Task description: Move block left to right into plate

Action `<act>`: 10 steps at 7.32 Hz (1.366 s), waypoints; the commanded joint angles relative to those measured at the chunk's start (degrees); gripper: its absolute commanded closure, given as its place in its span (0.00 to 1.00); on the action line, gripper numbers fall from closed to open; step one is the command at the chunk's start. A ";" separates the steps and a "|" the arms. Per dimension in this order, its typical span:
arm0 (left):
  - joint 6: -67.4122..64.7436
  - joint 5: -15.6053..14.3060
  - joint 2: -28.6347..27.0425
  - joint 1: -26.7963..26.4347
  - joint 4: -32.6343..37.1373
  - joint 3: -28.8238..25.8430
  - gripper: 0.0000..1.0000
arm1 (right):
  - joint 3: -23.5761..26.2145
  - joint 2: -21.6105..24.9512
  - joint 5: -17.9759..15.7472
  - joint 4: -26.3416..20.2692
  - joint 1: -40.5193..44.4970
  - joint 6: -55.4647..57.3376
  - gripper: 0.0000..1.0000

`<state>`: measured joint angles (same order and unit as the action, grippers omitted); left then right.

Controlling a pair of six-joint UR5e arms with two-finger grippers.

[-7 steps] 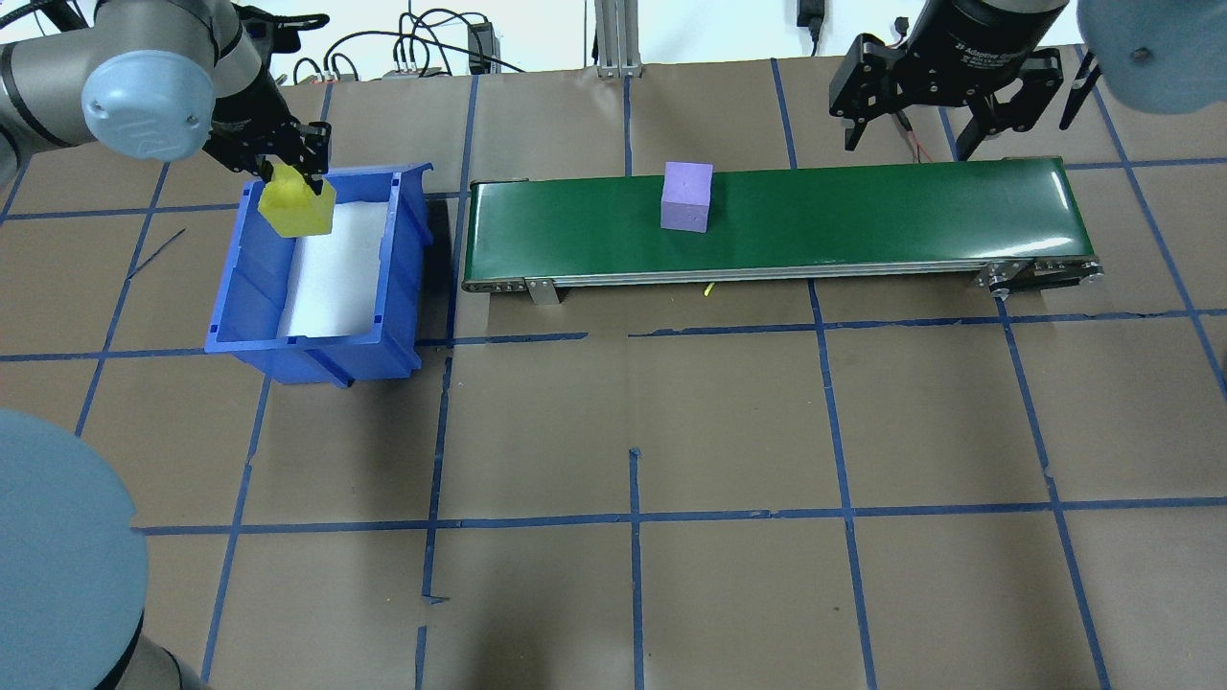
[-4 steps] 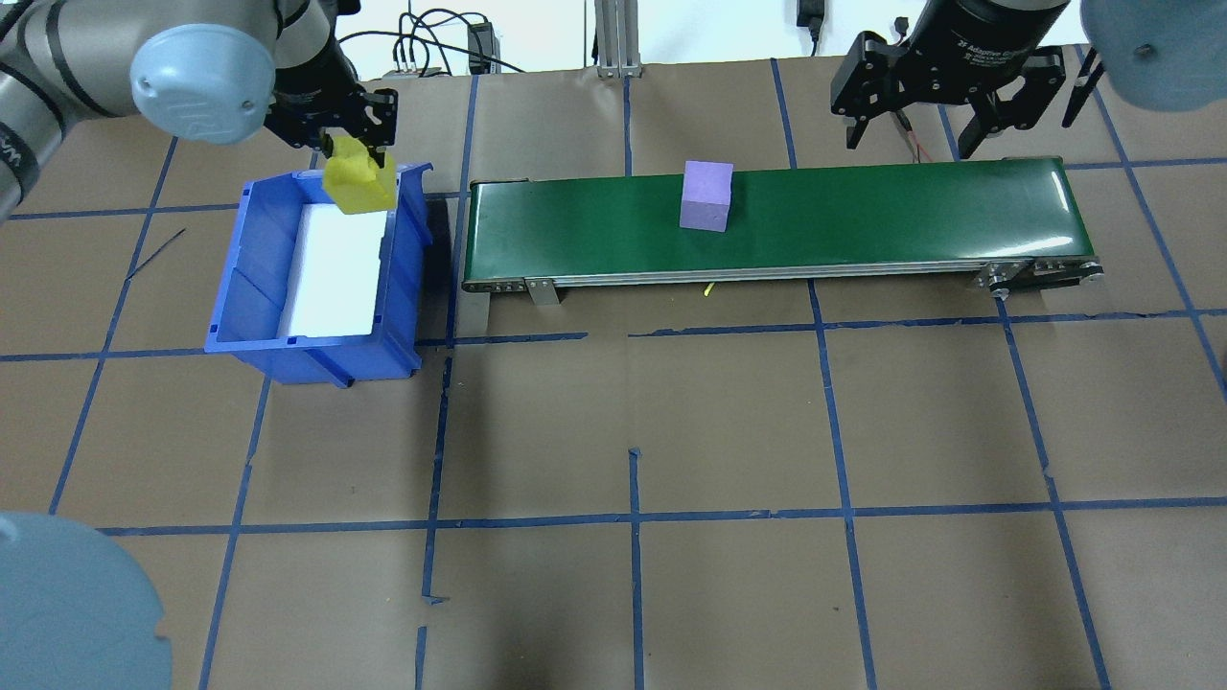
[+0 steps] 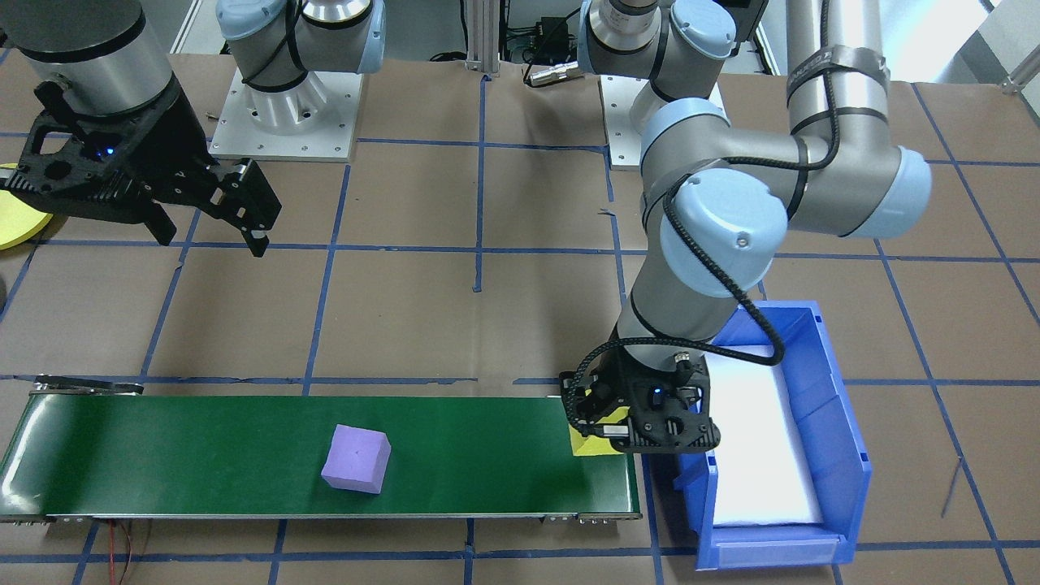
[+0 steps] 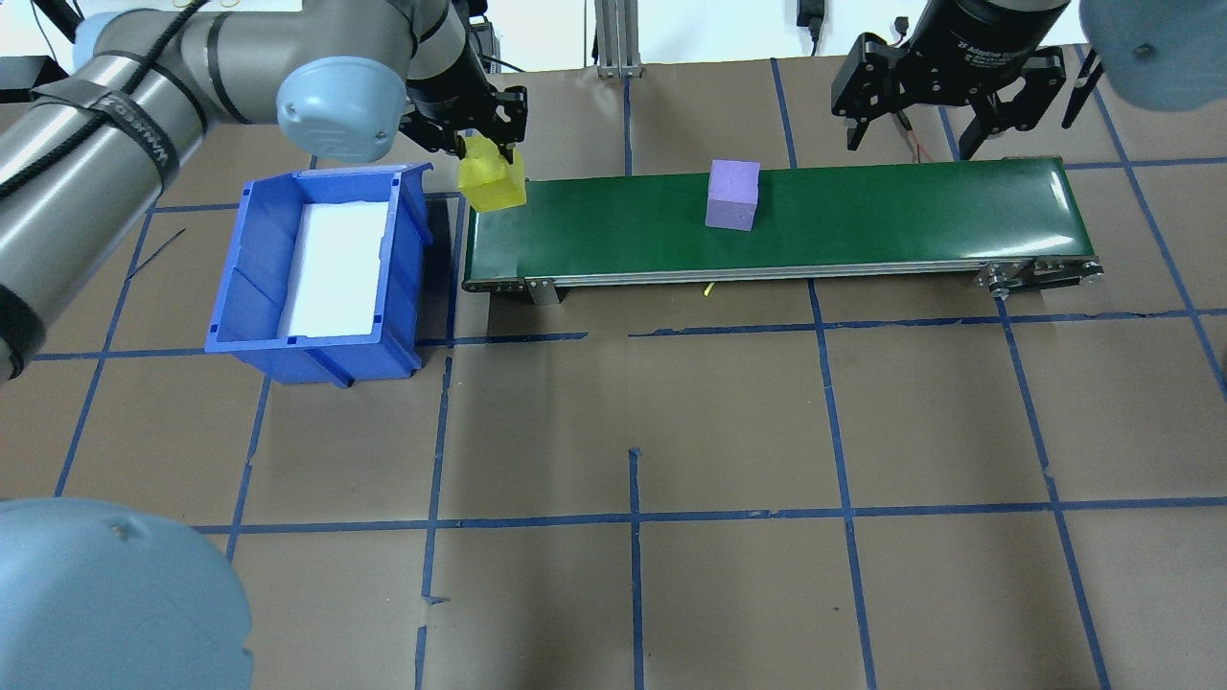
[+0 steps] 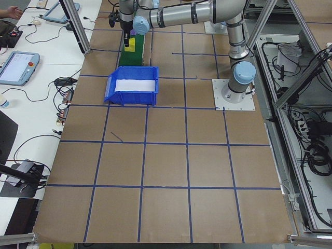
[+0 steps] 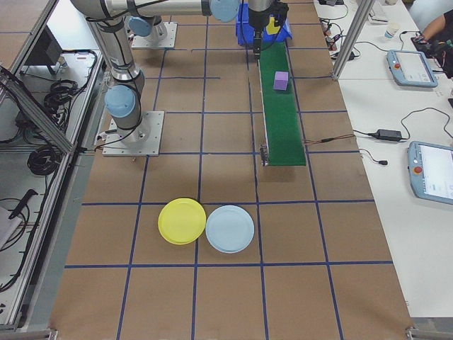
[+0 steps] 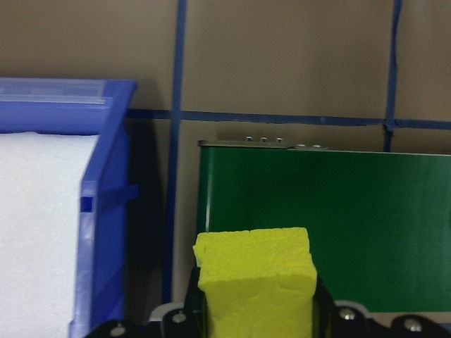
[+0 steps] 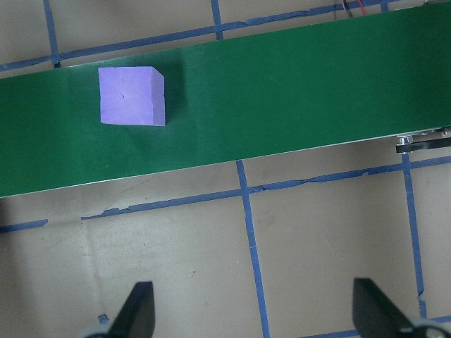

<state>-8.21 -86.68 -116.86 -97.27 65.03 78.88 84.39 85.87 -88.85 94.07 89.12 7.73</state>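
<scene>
Brown-papered surface (image 4: 671,594), blue tape grid. Left end effector (image 4: 484,158) clenched on yellow block (image 4: 492,182) over belt (image 4: 863,225) end; right end effector (image 4: 944,91) spread, idle. Plate (image 6: 182,221) visible only from right side, well off belt.

Pale blue plate (image 6: 229,229) on brown table (image 4: 729,431)

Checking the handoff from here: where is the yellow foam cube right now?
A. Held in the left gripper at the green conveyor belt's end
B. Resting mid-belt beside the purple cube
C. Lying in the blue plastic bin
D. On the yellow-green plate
A: the left gripper is shut on the yellow foam cube at the green conveyor belt's end nearest the blue plastic bin.
</scene>
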 commanded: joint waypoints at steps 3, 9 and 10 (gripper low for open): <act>2.30 0.02 -2.05 -0.99 -8.73 6.25 0.83 | 0.16 0.00 -0.10 0.06 0.00 0.09 0.00; 4.08 0.02 1.35 -0.73 -8.63 6.73 0.00 | 1.75 -0.88 -0.62 0.05 0.44 -9.47 0.00; 4.08 -0.07 5.03 -0.29 -3.73 5.85 0.00 | 1.57 -1.05 -0.54 1.01 0.26 -10.71 0.00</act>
<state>-4.14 -86.65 -115.60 -97.98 56.72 85.57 86.06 85.07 -89.31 94.18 89.47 -0.66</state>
